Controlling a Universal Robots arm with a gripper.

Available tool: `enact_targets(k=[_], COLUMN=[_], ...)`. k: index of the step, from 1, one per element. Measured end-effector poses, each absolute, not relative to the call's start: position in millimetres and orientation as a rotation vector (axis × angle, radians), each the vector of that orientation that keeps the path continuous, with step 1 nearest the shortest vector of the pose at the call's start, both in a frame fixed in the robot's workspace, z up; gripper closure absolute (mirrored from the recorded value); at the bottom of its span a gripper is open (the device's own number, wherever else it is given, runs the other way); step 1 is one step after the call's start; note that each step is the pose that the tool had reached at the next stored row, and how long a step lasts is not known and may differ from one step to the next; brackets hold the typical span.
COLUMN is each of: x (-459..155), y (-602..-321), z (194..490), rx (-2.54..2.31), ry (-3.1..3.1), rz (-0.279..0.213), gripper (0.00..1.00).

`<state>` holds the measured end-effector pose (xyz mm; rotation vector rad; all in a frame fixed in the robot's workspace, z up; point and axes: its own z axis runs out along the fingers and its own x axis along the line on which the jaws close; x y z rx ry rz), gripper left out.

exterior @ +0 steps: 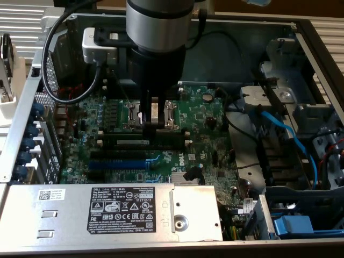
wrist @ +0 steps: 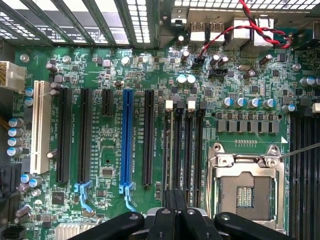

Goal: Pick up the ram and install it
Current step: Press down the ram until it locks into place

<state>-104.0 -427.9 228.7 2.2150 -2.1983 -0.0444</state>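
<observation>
Now your gripper point(exterior: 152, 124) stands clenched over the black memory slots point(wrist: 182, 145) beside the CPU socket point(wrist: 246, 187). The ram point(exterior: 141, 144) appears seated there, though its edges are hard to make out. Pressing off-line could strain the motherboard point(wrist: 105, 165).
</observation>
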Motion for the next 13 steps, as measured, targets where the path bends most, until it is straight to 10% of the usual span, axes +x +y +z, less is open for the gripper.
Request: enact_targets(k=[13], x=[-104.6], y=[-432.1], z=[237.6], rx=[2.212], ry=[-2.195], rz=[-0.083], gripper=[0.90])
